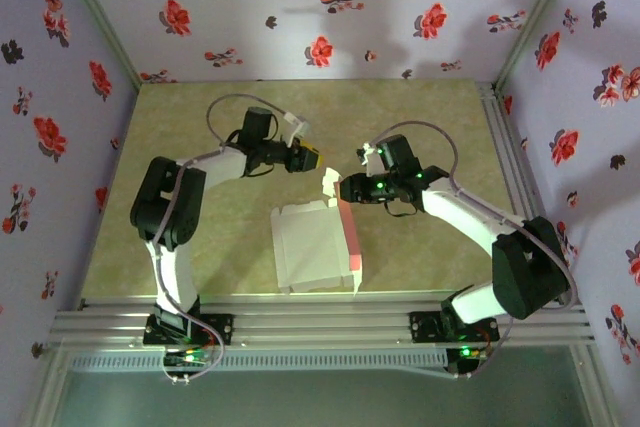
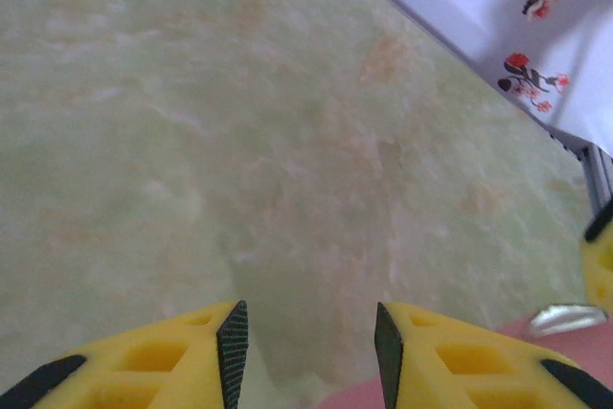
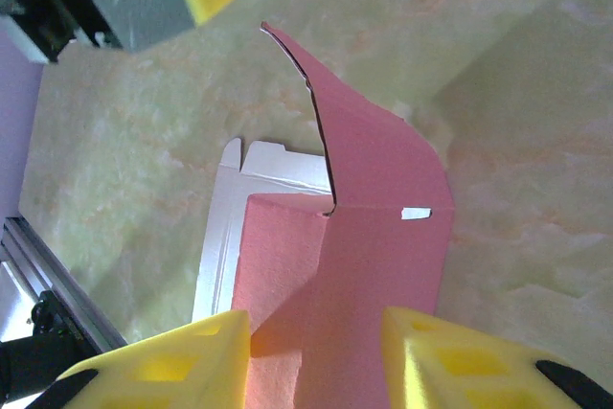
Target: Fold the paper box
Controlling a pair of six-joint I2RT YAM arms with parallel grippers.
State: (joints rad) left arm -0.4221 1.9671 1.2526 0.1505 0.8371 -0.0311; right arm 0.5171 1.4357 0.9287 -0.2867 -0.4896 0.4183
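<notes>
**A:** From above, where does the paper box [image 1: 312, 247] lie?

**B:** On the desk [image 1: 430, 117] near the front edge, whitish face up, with its pink right flap raised. The right jaws sit at that flap's far tip. The left jaws hover just past the box's far edge, apart from it.

**A:** And the left wrist view?

**B:** The left jaws stand open with bare desk in the gap. A bit of the pink box [image 2: 575, 347] shows at the lower right, outside them.

**A:** The right wrist view?

**B:** The right jaws are parted and pinch nothing. The box's [image 3: 383, 265] creased pink flap runs up from the gap between them, and its whitish panel lies flat to the left.
</notes>
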